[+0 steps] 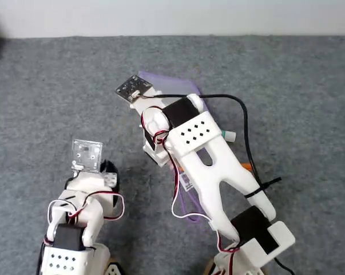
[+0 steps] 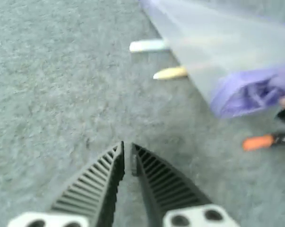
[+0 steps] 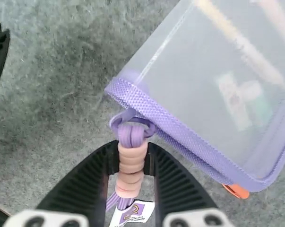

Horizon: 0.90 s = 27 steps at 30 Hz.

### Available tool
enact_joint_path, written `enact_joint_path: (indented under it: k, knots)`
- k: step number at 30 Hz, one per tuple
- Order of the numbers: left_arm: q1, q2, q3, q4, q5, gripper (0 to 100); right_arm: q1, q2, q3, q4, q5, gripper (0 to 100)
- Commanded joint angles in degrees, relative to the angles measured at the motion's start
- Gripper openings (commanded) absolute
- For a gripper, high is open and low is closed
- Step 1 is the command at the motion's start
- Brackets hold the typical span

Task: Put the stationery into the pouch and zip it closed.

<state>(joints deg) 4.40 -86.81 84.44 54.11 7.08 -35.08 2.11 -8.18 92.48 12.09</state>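
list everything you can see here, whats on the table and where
pouch: 1, clear with purple trim, on the mat under the right arm
zipper pull: 1, purple cord with pink beads, at the pouch's corner
white-tipped item: 1, poking past the pouch's edge
yellow-tipped item: 1, beside the white one
orange-tipped item: 1, on the mat by the pouch
mat: 1, grey, under everything
left pincer: 1, black, shut, empty, over bare mat
right pincer: 1, black, shut on the zipper pull
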Motion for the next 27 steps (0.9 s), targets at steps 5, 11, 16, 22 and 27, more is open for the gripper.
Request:
enact_joint_path:
  k: [5,11,16,22,27]
  knots:
    - [4.75,0.00,-3.65,-2.02,7.47,24,-0.75,-3.21,-3.96,3.65,0.18,0.8]
    - [6.42,0.09,-3.65,-7.91,7.82,20,-0.84,-3.21,-6.86,5.14,0.44,0.8]
    - [6.51,0.09,-3.47,-9.14,7.82,17,-0.92,-3.21,-7.21,4.88,0.44,0.8]
    - [11.25,0.09,-3.47,-9.23,7.91,16,-2.77,-3.21,-7.21,5.14,0.53,0.8]
    - [11.87,0.09,-2.68,-9.32,9.32,16,-4.79,-3.21,-7.21,5.23,0.53,0.8]
